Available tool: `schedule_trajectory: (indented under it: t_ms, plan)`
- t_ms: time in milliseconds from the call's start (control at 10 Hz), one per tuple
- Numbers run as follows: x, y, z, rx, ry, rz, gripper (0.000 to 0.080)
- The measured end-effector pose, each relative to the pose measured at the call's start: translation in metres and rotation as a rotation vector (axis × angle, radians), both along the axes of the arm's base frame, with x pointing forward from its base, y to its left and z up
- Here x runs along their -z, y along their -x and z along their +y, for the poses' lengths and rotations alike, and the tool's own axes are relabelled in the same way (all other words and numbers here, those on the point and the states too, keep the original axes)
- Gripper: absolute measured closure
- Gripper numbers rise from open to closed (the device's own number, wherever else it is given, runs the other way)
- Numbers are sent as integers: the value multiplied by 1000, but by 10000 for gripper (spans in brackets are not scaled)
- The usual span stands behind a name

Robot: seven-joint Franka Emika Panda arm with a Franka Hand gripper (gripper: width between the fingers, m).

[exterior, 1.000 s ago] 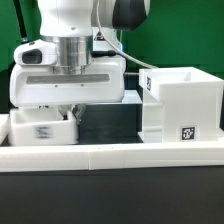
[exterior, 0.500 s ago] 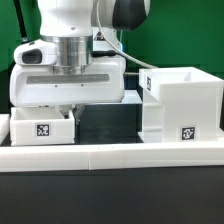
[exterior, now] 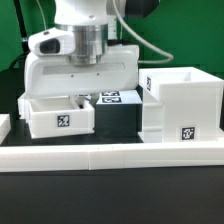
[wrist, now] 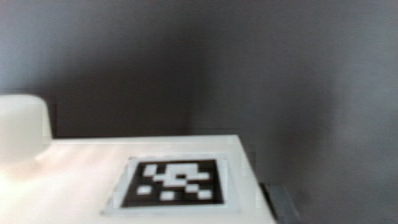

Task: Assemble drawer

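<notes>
A small white drawer tray [exterior: 58, 118] with a square tag on its front hangs just above the table at the exterior view's left. My gripper [exterior: 76, 98] reaches down into it and is shut on its wall; the fingertips are hidden by the tray. The large white cube-like housing [exterior: 181, 103], open on top and tagged on its front, stands at the exterior view's right, apart from the tray. The wrist view shows, close up, a white tray surface [wrist: 89, 160] with a tag [wrist: 175, 182], and a blurred white shape [wrist: 18, 125] beside it.
A long low white rail [exterior: 110, 155] runs along the front of the table. The marker board [exterior: 112, 98] lies behind, between tray and housing. Another white part [exterior: 3, 125] shows at the far left edge. A green wall is behind.
My gripper has moved toward the exterior view's right and slightly up, carrying the small tray with it, closer to the housing. The housing has not moved.
</notes>
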State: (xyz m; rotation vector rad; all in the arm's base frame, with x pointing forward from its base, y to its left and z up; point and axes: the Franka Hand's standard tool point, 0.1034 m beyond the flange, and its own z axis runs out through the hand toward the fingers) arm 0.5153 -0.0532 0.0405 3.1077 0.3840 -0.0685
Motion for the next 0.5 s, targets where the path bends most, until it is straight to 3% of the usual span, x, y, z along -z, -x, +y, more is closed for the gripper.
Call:
schedule_trajectory:
  t_ms: [100,300,500]
  plan:
    - [-6,-2,0,-3,-4,-6,757]
    - [-2,0,0,-15,-4,1,757]
    - [0,0,0,-219,1,7,757]
